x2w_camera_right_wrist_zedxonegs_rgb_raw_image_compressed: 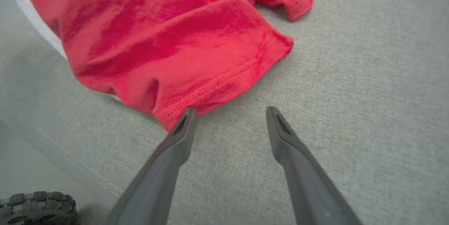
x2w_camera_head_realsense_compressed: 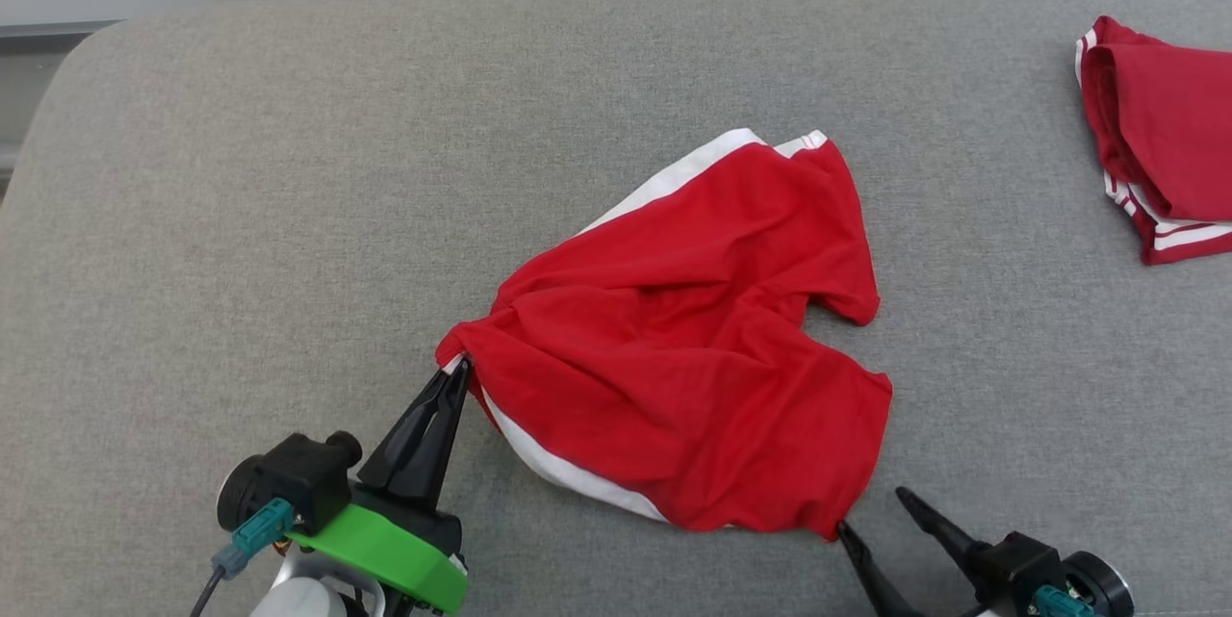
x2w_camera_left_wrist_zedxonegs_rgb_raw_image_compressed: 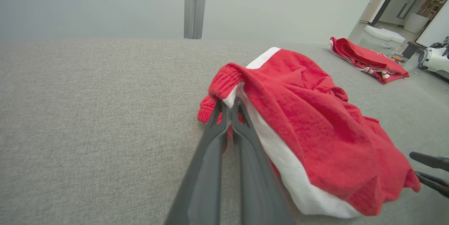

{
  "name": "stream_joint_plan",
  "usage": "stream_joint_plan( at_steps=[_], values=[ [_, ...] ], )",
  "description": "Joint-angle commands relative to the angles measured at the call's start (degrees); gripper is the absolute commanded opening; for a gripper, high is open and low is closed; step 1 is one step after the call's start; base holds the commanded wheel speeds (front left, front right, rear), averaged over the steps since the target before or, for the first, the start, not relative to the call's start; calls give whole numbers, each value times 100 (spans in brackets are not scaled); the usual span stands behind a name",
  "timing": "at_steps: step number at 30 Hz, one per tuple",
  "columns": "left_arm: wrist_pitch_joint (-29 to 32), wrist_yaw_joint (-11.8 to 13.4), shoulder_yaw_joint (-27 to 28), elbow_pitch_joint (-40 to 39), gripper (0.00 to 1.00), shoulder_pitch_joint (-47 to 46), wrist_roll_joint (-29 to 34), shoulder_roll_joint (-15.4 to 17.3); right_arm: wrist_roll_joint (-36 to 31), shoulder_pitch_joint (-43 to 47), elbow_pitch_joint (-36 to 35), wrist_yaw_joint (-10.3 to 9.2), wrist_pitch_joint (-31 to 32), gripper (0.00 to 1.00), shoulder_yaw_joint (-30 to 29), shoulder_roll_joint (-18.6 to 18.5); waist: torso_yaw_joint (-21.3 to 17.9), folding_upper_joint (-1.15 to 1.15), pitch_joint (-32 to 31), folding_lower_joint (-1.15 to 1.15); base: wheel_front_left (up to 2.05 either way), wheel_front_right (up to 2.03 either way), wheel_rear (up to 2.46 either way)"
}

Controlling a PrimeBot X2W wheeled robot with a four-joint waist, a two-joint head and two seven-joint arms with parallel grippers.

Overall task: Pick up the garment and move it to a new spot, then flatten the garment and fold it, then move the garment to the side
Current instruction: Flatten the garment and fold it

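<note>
Near the front edge of the grey woven cushion surface, about midway along: crumpled red cloth shorts with white side stripes lie loose and wrinkled. Left gripper pinches tight on the shorts' left corner, by the white stripe. Right gripper stands spread wide at the front hem corner, one fingertip touching the hem, nothing held. Second red-and-white folded garment sits at the far right edge.

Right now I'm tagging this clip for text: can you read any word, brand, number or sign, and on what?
No text can be read.
The red garment shows only white stripes, no print or label.
The second red garment likewise.
The grey cushion is plain.
The clutter on the floor in the left wrist view is too small to tell.
</note>
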Motion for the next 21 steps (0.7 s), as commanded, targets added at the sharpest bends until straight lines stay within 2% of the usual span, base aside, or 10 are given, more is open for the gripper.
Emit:
stream_joint_plan(
  at_steps=[1,5,13,14,15,16,21],
  values=[
    [-16,-16,16,-14,0,-65,34,-8,137,-74,1,-5,3,100,176,-157,21,0,41,0,0,0,0],
    [-16,-16,-23,-16,0,-137,55,-16,583,-216,-135,-6,2,100,527,-385,47,0,106,0,0,0,0],
    [-16,-16,-110,-35,0,-214,59,38,1162,-629,-248,-6,3,100,934,-352,130,0,168,0,0,0,0],
    [-16,-16,-104,-34,0,-227,74,48,1226,-692,-205,-6,3,51,968,-329,144,0,174,0,0,0,0],
    [-16,-16,-94,-44,0,-238,80,49,1283,-748,-175,-6,3,38,985,-312,153,0,177,0,0,0,0],
    [-16,-16,-86,-55,0,-248,83,47,1354,-812,-145,-6,3,0,995,-297,161,0,180,0,0,0,0],
    [-16,-16,-34,-97,0,-307,187,77,1216,-1048,142,-6,3,0,942,-403,172,0,189,0,0,0,0]
  ],
)
